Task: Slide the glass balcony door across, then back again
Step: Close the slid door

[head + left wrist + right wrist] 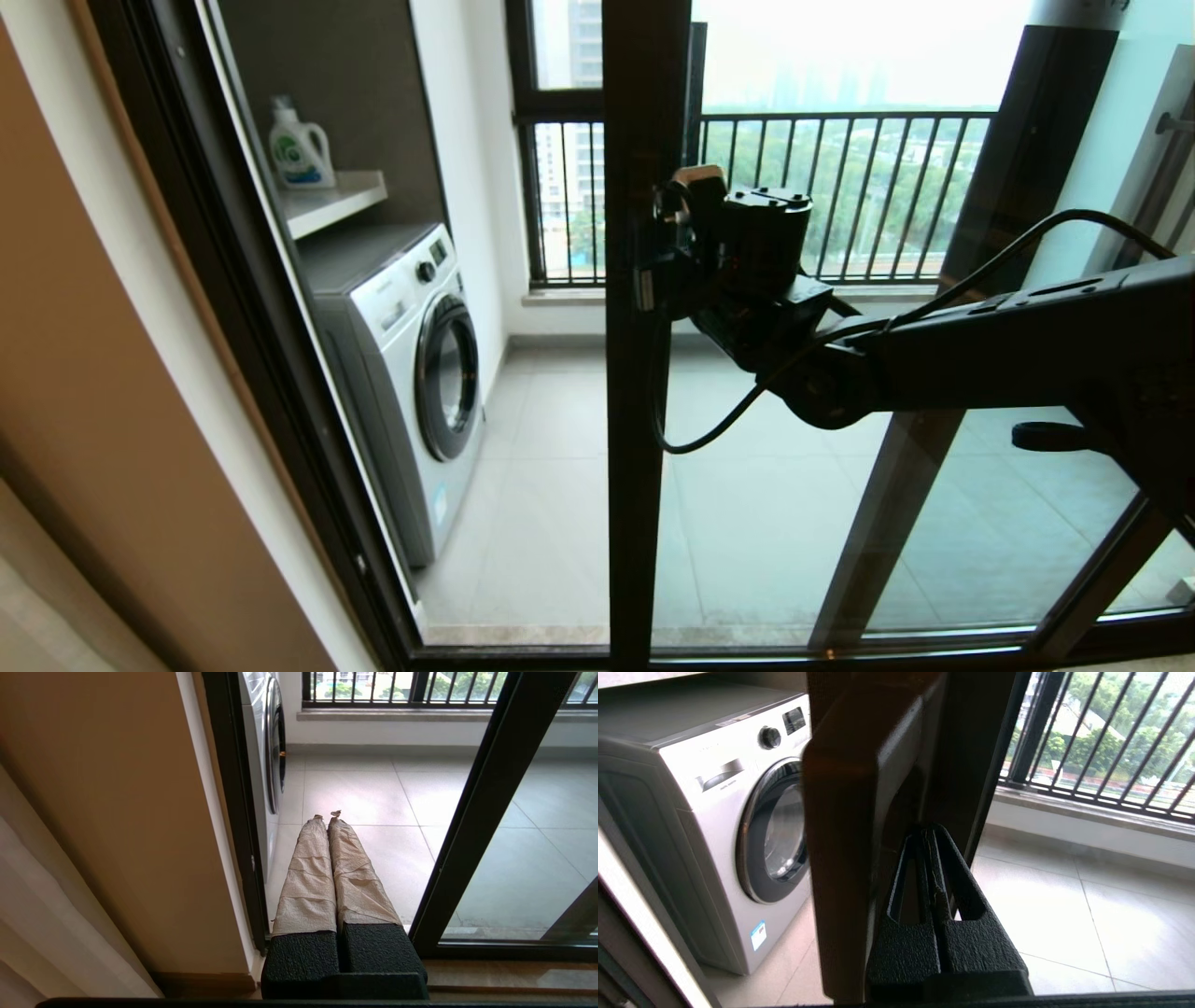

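Note:
The glass balcony door point(635, 420) stands partly slid to the right, its dark upright in mid view with an open gap on its left. My right gripper point(658, 252) reaches this upright at handle height. In the right wrist view the right gripper point(927, 833) is shut with nothing between its fingers, its tips tucked into the slot between the dark bar handle point(845, 835) and the door frame. My left gripper point(327, 817), with tape-wrapped fingers, is shut and hangs low before the open gap. The door's upright point(472, 826) is on its right.
A white washing machine point(411, 373) stands on the balcony's left side, under a shelf point(336, 201) with a detergent bottle point(299, 149). The fixed door frame point(252, 327) and beige wall point(117, 812) bound the gap on the left. A black railing point(840, 187) closes the far side.

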Available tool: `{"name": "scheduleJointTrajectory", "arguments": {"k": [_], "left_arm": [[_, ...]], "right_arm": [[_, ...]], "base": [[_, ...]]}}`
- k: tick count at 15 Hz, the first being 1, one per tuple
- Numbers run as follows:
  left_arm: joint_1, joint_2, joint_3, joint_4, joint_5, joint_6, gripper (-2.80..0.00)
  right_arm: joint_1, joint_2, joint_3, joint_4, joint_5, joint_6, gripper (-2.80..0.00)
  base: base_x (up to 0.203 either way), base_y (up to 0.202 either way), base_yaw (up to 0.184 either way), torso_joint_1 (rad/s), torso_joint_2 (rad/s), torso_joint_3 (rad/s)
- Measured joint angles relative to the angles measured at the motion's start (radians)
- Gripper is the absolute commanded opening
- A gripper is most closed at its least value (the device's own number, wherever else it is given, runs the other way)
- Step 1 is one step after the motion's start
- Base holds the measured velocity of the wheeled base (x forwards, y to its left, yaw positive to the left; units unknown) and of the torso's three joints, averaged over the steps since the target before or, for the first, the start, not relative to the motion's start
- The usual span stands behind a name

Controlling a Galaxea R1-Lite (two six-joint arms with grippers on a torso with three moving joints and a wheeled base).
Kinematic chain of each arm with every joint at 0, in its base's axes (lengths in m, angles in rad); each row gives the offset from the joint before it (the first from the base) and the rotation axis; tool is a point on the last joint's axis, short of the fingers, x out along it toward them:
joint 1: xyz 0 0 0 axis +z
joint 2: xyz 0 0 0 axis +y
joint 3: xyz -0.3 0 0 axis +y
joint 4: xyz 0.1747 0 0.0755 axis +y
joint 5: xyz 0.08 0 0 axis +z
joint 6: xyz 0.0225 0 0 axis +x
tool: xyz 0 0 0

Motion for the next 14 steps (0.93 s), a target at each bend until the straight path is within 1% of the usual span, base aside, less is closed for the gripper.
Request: {"name": "scheduleJointTrajectory", "arguments": {"k": [2, 4, 9, 11, 14], "left_arm": [[0.0, 0.0, 0.0, 0.0, 0.001, 0.0, -2.8], [0.001, 0.0, 0.0, 0.0, 0.0, 0.0, -2.8], [0.0, 0.0, 0.0, 0.0, 0.0, 0.0, -2.8], [0.0, 0.0, 0.0, 0.0, 0.0, 0.0, -2.8], [0.0, 0.0, 0.0, 0.0, 0.0, 0.0, -2.8]], "right_arm": [[0.009, 0.003, 0.008, 0.003, 0.004, 0.0, -2.8], [0.009, -0.013, 0.05, 0.022, 0.005, 0.0, -2.8], [-0.053, -0.114, 0.193, 0.016, 0.004, 0.002, -2.8], [-0.084, -0.18, 0.278, 0.013, 0.004, 0.007, -2.8], [-0.122, -0.343, 0.463, -0.002, 0.003, 0.01, -2.8]], "base": [[0.0, 0.0, 0.0, 0.0, 0.0, 0.0], [0.0, 0.0, 0.0, 0.0, 0.0, 0.0], [0.0, 0.0, 0.0, 0.0, 0.0, 0.0], [0.0, 0.0, 0.0, 0.0, 0.0, 0.0], [0.0, 0.0, 0.0, 0.0, 0.0, 0.0]]}}
